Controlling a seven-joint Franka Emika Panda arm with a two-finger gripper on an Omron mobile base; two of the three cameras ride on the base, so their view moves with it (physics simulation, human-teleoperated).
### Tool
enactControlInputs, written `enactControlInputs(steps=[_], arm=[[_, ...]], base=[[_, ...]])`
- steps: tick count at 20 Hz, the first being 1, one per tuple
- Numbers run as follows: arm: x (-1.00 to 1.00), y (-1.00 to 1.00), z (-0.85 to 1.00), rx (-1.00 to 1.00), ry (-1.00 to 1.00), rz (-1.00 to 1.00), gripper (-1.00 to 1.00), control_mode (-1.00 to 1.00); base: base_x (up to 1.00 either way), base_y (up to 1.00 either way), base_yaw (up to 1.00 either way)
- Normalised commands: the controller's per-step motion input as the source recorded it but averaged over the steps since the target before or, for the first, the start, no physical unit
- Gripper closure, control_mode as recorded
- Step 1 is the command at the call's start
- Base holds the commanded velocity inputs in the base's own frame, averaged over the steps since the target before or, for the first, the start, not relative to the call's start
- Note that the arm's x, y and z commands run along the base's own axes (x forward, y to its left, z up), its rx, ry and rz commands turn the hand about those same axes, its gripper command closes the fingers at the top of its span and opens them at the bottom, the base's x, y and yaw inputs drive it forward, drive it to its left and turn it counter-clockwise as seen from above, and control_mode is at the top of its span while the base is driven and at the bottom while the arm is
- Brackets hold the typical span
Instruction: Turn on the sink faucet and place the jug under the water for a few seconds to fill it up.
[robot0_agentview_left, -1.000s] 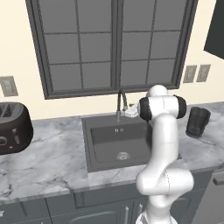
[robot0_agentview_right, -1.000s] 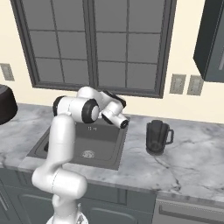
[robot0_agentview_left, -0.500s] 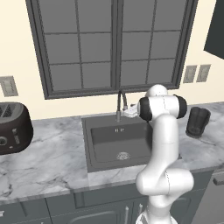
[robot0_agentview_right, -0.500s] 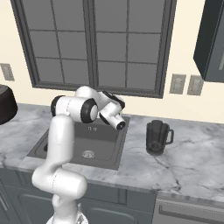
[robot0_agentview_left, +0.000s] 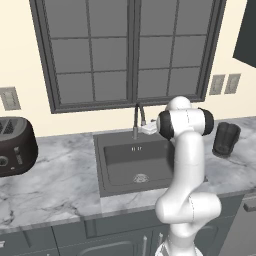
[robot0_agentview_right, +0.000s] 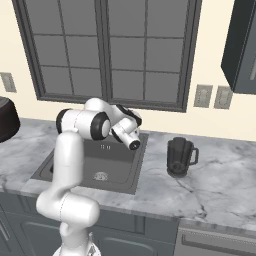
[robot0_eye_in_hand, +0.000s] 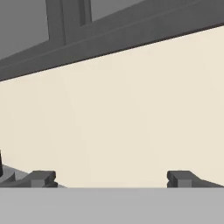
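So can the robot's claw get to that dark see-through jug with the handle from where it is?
Probably yes. The dark smoky jug stands alone on the white-grey marble counter right of the sink, nothing around it. The open claw faces the wall near the thin dark gooseneck faucet, so the arm must swing over first.

You count one thin dark grey gooseneck faucet (robot0_agentview_left: 137, 118), one rectangular dark grey sink basin (robot0_agentview_left: 112, 170), one smoky translucent cylindrical jug (robot0_agentview_right: 179, 157), one dark toaster (robot0_agentview_left: 15, 146), three beige wall plates (robot0_agentview_right: 202, 96).
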Motion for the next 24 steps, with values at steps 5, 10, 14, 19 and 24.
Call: enactControlInputs(steps=[5, 10, 14, 19, 24], arm=[[0.00, -1.00, 0.00, 0.02, 0.02, 0.00, -1.00, -1.00], [0.00, -1.00, 0.00, 0.00, 0.03, 0.00, -1.00, -1.00], [0.00, -1.00, 0.02, 0.00, 0.03, 0.00, -1.00, -1.00], [0.00, -1.00, 0.09, 0.00, 0.02, 0.00, -1.00, -1.00], [0.00, -1.00, 0.18, 0.00, 0.01, 0.00, -1.00, -1.00]], base=[[0.00, 0.00, 0.00], [0.00, 0.00, 0.00], [0.00, 0.00, 0.00], [0.00, 0.00, 0.00], [0.00, 0.00, 0.00]])
